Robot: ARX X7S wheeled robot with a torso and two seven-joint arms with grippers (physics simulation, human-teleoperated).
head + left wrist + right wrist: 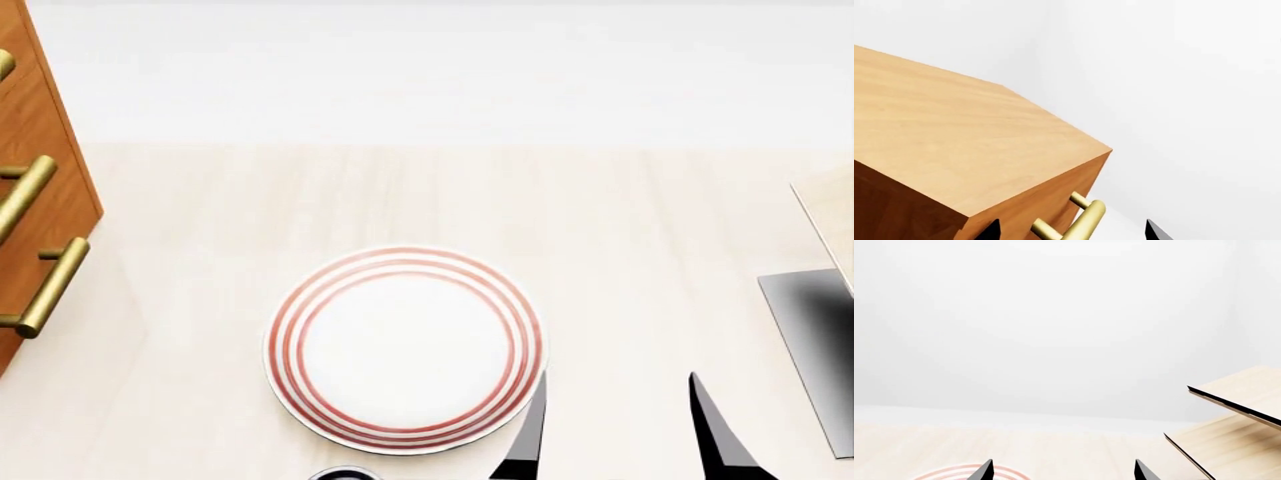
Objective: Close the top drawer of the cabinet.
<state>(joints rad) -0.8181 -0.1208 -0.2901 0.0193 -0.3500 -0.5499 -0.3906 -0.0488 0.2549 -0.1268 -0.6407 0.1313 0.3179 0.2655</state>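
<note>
The orange-brown cabinet [954, 140] fills the left wrist view, seen from above its top. Just under the top's edge is the top drawer front [1047, 200] with its brass bar handle [1084, 220]. No lighter inside wood shows, and I cannot tell how far the drawer stands out. My left gripper [1073, 231] is open, its black fingertips on either side of the handle and not touching it. It is out of the head view. There the cabinet [40, 130] is at the left edge with three brass handles. My right gripper [614, 440] is open and empty, right of the plate.
A white plate with red rings [407, 345] lies mid-table; its edge also shows in the right wrist view [941, 473]. A pale slanted rack on a dark base [814, 330] stands at the right edge and shows in the right wrist view [1247, 390]. A white wall is behind.
</note>
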